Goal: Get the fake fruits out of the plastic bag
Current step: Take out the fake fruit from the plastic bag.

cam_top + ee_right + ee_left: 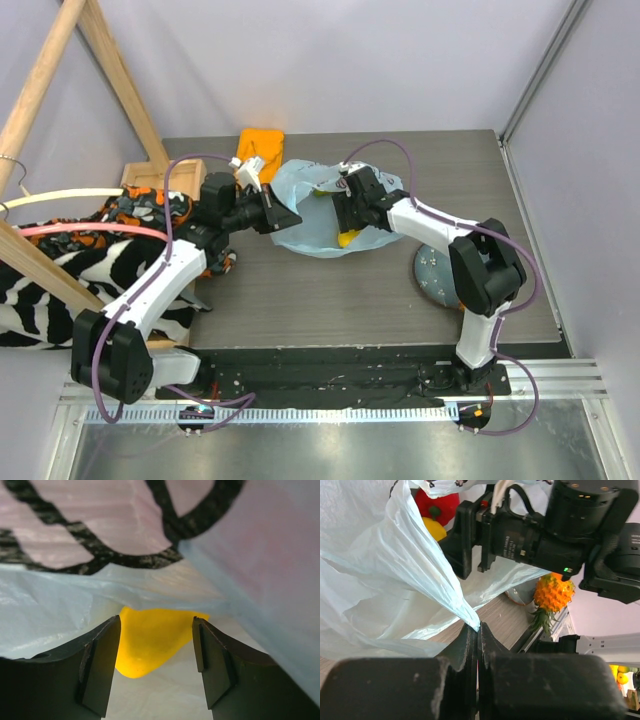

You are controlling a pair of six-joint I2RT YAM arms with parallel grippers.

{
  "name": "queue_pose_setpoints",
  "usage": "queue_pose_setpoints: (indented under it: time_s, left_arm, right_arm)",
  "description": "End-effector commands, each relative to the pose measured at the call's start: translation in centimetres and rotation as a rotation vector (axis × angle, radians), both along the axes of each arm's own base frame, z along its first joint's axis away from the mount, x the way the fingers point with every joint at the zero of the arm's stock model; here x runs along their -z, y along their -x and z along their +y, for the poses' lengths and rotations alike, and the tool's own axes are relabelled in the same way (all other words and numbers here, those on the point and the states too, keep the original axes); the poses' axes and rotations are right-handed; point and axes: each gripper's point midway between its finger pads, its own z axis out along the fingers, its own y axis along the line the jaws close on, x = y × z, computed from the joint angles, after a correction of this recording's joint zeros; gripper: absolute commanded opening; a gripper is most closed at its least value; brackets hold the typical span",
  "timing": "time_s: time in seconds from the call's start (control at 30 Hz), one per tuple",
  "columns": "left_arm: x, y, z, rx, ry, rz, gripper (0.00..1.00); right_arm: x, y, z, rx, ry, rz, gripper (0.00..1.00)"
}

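Observation:
The light-blue plastic bag lies at the table's back middle. My left gripper is shut on the bag's edge and holds it up. Through the raised opening the left wrist view shows a red fruit and a yellow one inside. My right gripper is inside the bag, open, with a yellow piece just beyond and between its fingertips; this piece also shows in the top view. The pineapple lies outside the bag on the table, hidden by the right arm in the top view.
A folded orange cloth lies behind the bag. A zebra-striped cloth and wooden frame fill the left side. A round grey disc sits under the right arm's elbow.

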Motion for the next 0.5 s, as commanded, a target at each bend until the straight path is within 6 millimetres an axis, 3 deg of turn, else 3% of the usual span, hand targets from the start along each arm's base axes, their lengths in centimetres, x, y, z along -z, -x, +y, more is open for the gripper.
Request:
queue_pose_setpoints:
  time_s: [0.0,0.23,0.37,0.47]
  left_arm:
    - [-3.6,0.3,0.8,0.001,0.054,-0.112,0.00]
    - [-2.9,0.4,0.8,0.002,0.049,-0.100,0.00]
    - [-2.6,0.3,0.8,-0.003,0.042,-0.094,0.00]
    - [-2.6,0.1,0.8,-0.007,0.041,-0.096,0.00]
  right_arm:
    - [-0.3,-1.1,-0.1,0.077,-0.008,-0.009,0.67]
    - [1.9,-1.3,-0.3,0.118,0.020,0.031,0.67]
    - [2.6,-1.4,-0.3,0.110,0.039,0.037,0.57]
    - [3.0,-1.4,-0.6,0.115,0.045,0.042,0.62]
